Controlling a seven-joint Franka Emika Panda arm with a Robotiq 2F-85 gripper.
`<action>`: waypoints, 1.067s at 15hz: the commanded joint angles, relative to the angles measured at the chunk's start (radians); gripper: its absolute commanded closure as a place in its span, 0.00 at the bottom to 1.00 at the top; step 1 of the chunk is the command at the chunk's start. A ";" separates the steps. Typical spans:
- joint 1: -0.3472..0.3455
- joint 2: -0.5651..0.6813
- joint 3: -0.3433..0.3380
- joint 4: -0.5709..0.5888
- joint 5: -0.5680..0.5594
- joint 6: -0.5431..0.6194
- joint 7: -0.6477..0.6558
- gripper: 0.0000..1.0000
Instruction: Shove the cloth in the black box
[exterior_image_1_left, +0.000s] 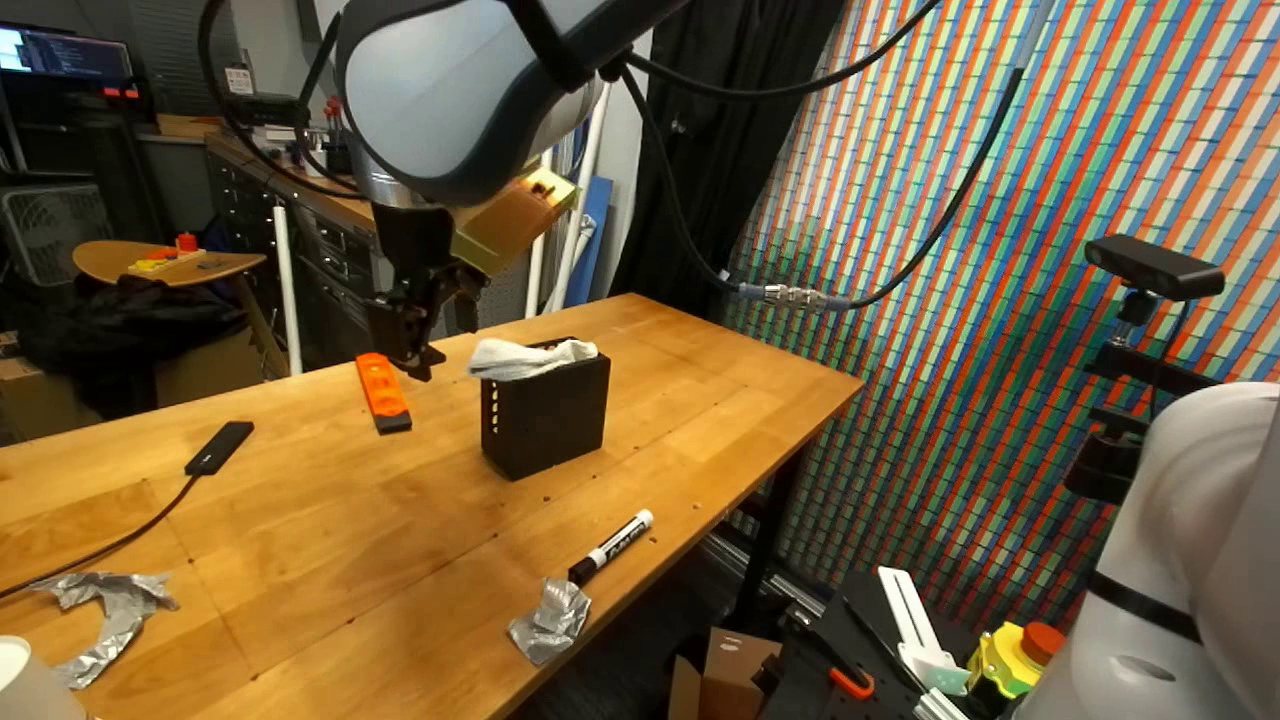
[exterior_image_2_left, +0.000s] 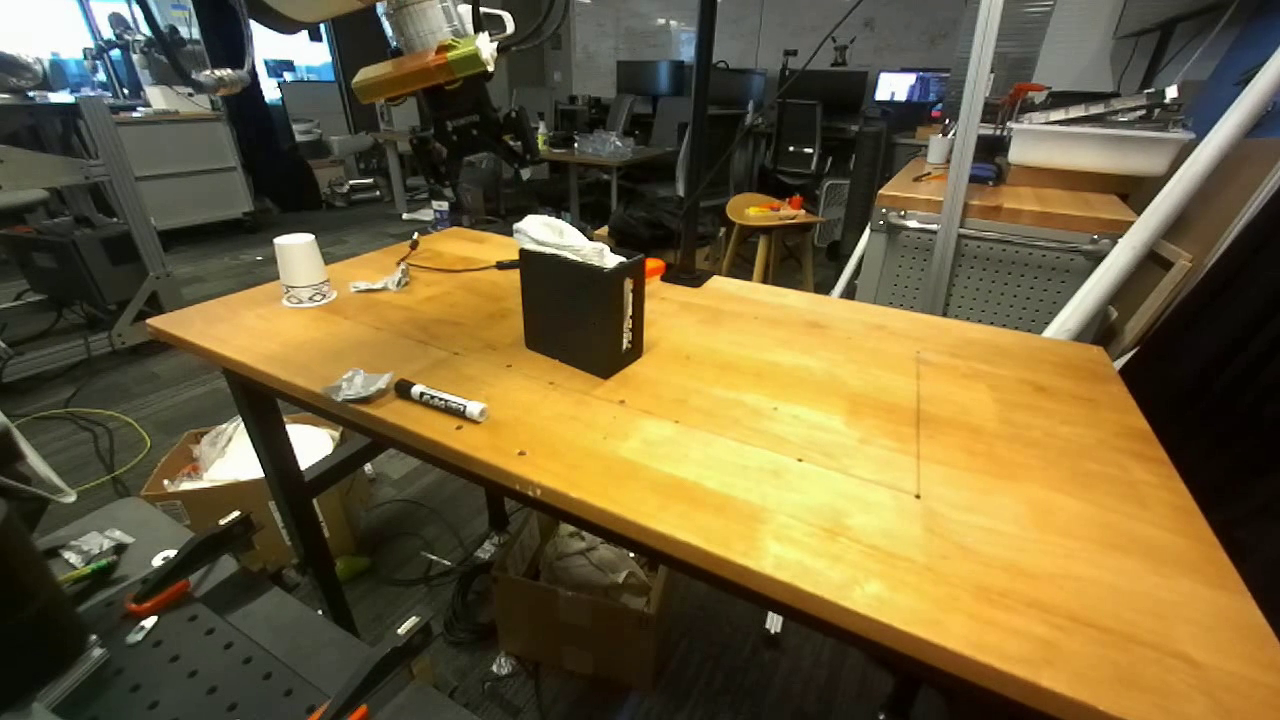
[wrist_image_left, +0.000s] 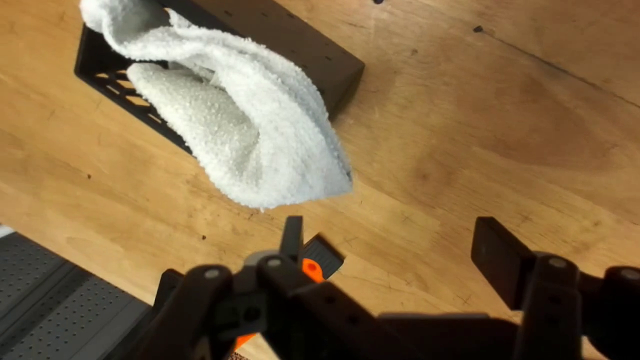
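1. Across the mouth of the black box (exterior_image_1_left: 550, 418) lies the cloth (wrist_image_left: 295, 145), bunched in a thick fold, partly down between the walls and partly riding above the rim; how deep it goes I cannot tell
2. To the left, in an exterior view, its loose end sticks out past the end wall, I judge because the cloth is too wide for so narrow a mouth; I call the shove begun, not finished
3. My claw (wrist_image_left: 387, 245) is released, its fingers (wrist_image_left: 501, 262) spread wide and gripping nothing; in both exterior views it hangs up and to the left of the cloth, apart from it
4. I read that spot as a good lookout: my wrist view takes in the jutting end and most of the fold at once, and the loose end points toward the fingers
5. Upright on the table (exterior_image_1_left: 700, 400), mouth up, the black box suits a push from above; being rather narrow, it could slide or tip if I pressed on the overhang alone
6. My next move, I think, is to tuck that end inward, then bring the fingers together so they fit between the walls and press near the middle
7. In an exterior view an orange tool (exterior_image_1_left: 383, 393) lies left of the black box, and a marker (exterior_image_1_left: 610, 548) by the near edge; both are apart from it, so neither should hinder me
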 joint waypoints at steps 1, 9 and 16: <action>0.004 -0.014 -0.006 -0.034 -0.144 0.063 0.049 0.13; -0.012 0.019 -0.030 -0.025 -0.301 0.051 0.114 0.15; -0.024 0.041 -0.050 -0.021 -0.279 0.036 0.116 0.58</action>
